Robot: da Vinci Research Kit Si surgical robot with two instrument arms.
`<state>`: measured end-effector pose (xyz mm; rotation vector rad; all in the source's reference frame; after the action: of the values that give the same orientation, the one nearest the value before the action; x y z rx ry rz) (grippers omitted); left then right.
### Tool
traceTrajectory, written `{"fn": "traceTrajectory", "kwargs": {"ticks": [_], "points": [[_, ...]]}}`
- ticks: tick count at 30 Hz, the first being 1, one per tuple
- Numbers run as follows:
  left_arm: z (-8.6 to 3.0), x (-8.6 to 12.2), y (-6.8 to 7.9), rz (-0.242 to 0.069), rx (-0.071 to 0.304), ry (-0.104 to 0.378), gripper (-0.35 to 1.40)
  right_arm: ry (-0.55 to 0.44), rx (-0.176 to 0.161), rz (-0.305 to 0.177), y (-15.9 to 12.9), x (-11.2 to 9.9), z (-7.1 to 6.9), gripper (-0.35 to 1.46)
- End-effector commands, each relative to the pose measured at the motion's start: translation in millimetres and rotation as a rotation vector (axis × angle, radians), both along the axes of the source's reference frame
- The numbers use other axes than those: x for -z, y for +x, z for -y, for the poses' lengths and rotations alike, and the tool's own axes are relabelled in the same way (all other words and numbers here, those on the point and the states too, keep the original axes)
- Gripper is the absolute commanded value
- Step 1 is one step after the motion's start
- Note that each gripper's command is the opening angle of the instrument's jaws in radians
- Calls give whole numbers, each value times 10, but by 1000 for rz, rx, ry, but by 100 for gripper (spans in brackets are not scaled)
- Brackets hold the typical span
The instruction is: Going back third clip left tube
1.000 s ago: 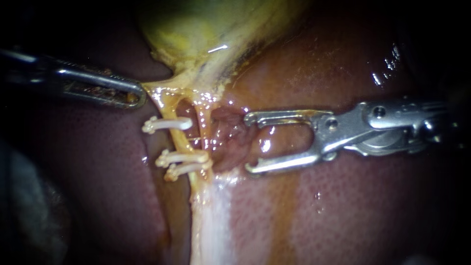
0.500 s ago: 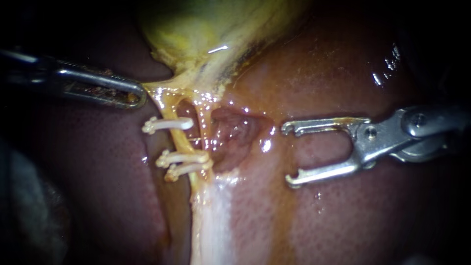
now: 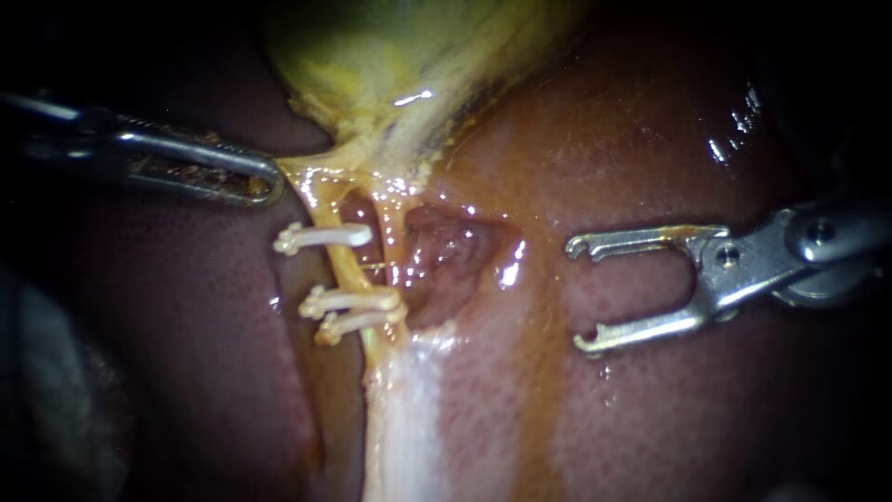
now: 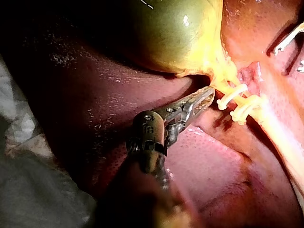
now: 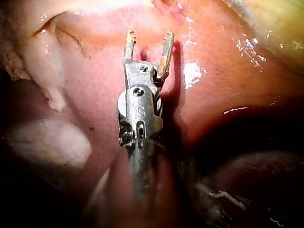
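The right instrument point(image 3: 576, 296) had drawn back to the right across the liver point(image 3: 650, 409); a second earlier its open jaws stood around the raw hollow point(image 3: 446, 251) just right of the tubes, and now they hung well clear of it, still spread wide with nothing between them. The left tube point(image 3: 336, 265) stayed where it was, left of centre, carrying three clips point(image 3: 348, 299): one farther off, two close together nearer. The left instrument point(image 3: 269, 186) had not shifted; its jaws lay closed on the gallbladder point(image 3: 372, 74) at its narrow end, keeping the tube stretched. I judged the third clip to be seated and the retreat nearly finished; the way back looked free of tissue.
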<state>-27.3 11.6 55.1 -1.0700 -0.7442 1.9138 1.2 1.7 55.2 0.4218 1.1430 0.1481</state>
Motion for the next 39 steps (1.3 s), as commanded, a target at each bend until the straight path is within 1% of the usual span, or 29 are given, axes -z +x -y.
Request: {"fn": "traceTrajectory", "kwargs": {"ticks": [1, 5, 9, 17, 23, 32, 39], "points": [[0, -1, -1, -1, 2, -1, -35, -5, -4, 2, -1, 0, -1, 49], [0, -3, -4, -2, 3, -2, -35, 0, -13, 8, -6, 2, -5, 49], [1, -6, -9, -5, 8, -5, -35, -5, -10, 6, -9, 3, -5, 50], [7, -16, -27, 1, 0, -2, -35, -5, -10, 6, -9, 3, -5, 50], [10, -23, -37, 4, -5, -1, -35, -5, -9, 5, -10, 3, -5, 50], [13, -29, -44, 9, -6, -2, -35, -5, -9, 5, -10, 3, -5, 50], [14, -30, -46, 10, -8, -1, -35, -5, -9, 5, -10, 3, -5, 50]]}}
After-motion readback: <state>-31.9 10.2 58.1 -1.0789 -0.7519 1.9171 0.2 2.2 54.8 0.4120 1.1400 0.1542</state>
